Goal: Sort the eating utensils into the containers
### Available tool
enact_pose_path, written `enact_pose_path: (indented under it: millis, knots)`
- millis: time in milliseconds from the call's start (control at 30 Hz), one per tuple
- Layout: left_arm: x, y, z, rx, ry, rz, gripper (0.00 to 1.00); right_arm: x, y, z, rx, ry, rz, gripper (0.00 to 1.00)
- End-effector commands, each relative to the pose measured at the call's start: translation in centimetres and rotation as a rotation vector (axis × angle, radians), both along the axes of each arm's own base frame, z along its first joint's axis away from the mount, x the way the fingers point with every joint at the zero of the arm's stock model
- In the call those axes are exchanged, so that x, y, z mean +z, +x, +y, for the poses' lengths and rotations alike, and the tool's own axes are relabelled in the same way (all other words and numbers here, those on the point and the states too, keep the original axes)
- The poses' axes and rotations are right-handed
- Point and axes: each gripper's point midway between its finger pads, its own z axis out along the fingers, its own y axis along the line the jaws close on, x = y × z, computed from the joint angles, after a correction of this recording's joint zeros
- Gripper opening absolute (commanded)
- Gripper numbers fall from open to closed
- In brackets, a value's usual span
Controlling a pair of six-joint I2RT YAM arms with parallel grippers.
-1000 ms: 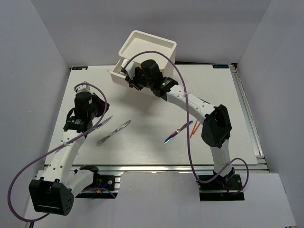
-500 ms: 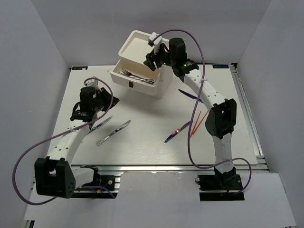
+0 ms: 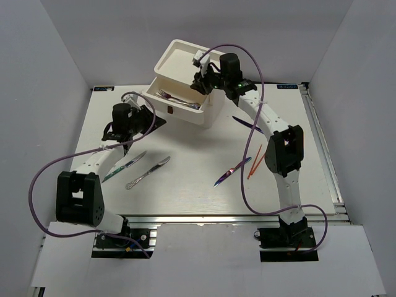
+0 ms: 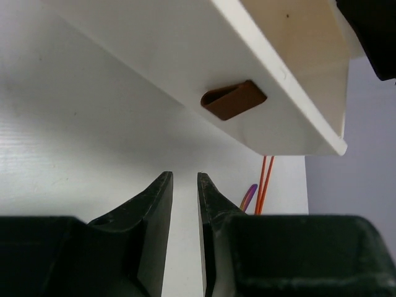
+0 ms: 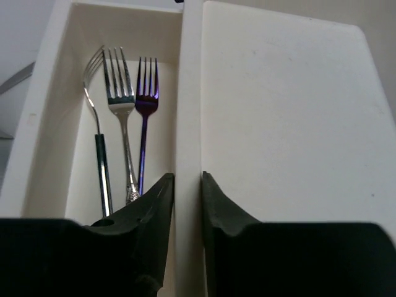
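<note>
- Up in the pulled-out drawer [image 5: 43, 124] of the white drawer unit [image 3: 210, 108]: three forks [image 5: 124, 124] side by side, long axes parallel and running the drawer's length, tines away from the right wrist camera, handles toward it. From overhead, tines toward the drawer's left end.
- Right fingers [image 5: 158, 204] close together at the wall between that drawer and the top drawer [image 5: 278, 124]; cannot tell whether clamped on it.
- Left fingers [image 4: 151, 204] drawn almost together, nothing between them, short of the dark red pull [image 4: 234, 99] and not touching it.
- Out on the worktop [image 3: 185, 192]:
  - silver knife [image 3: 148, 172] and teal-handled knife [image 3: 131, 161], both slanting near-left to far-right
  - iridescent utensil [image 3: 232, 172] on a similar slant
  - two orange chopsticks [image 3: 255, 161] just beside it, steeper
  - purple-blue knife [image 3: 247, 122] near the unit, beside the right arm
</note>
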Motion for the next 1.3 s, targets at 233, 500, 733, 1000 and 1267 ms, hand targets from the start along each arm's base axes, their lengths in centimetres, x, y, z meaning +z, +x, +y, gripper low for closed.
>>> enact_pose_path:
  millis: [233, 500, 733, 1000, 1267]
  knots:
    - [3.3, 4.9, -1.5, -0.022, -0.087, -0.103, 0.32, 0.0, -3.6, 1.2, 0.135, 0.018, 0.112, 0.03]
    - [3.2, 8.8, -3.6, -0.051, -0.099, -0.109, 0.31, -0.1, -4.9, 1.5, 0.166, 0.045, 0.192, 0.00]
    - [4.5, 11.0, -4.9, -0.066, -0.117, -0.148, 0.31, -0.1, -6.3, 2.4, 0.199, 0.067, 0.251, 0.00]
    - [4.7, 12.9, -6.2, -0.082, -0.131, -0.158, 0.31, -0.2, -7.3, 3.0, 0.225, 0.077, 0.294, 0.00]
    - [4.7, 14.9, -6.5, -0.060, -0.144, -0.164, 0.37, 0.1, -7.9, 3.4, 0.230, 0.087, 0.314, 0.00]
